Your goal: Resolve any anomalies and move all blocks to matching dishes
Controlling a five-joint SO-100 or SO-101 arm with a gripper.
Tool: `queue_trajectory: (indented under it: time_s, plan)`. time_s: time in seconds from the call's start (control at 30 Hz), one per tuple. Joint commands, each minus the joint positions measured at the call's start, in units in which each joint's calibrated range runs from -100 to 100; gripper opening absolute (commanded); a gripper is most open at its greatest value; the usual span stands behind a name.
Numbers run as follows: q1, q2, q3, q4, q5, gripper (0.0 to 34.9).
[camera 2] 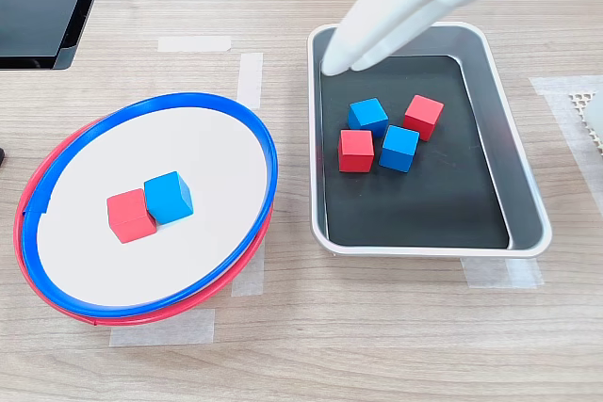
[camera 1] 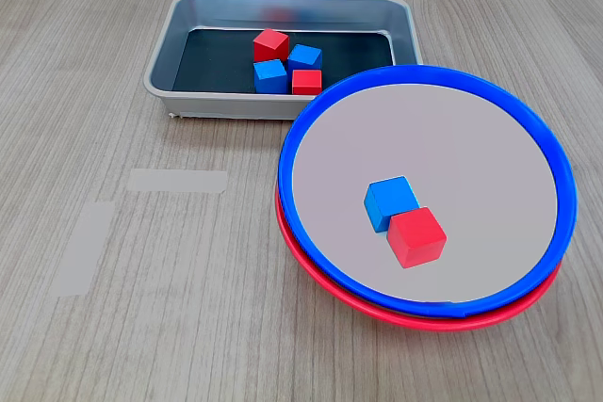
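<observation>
From the second exterior view's left I see the blue-rimmed dish (camera 2: 267, 152) nested on the red-rimmed dish (camera 2: 34, 171) with a red block (camera 2: 130, 216) touching a blue block (camera 2: 169, 197), four blocks (camera 2: 388, 133) in the tray (camera 2: 524, 176) at right, gripper (camera 2: 344, 63) clenched, empty above — lifting the dish risks spilling both.

The white gripper (camera 2: 341, 65) reaches in from the top right corner of the second exterior view, slanting down and to that view's left. Its two long pale fingers (camera 2: 377, 21) lie close together, tips nearly meeting, with nothing between them. The arm behind runs off the top edge. In the first exterior view only white blurred parts show at the top edge.
</observation>
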Motion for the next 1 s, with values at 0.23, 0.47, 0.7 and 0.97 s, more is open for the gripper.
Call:
queue_trajectory:
  time_s: [0.23,0.47,0.7,0.97]
  plan:
    - [-3.2,28.9,-29.2,3.7,2.6,16.8]
    - [-3.6,31.4,-27.1,5.8,4.0,16.3]
    - [-4.7,36.0,-25.3,-0.3,2.7,14.5]
    - [-5.5,38.9,-23.4,-7.0,1.5,10.1]
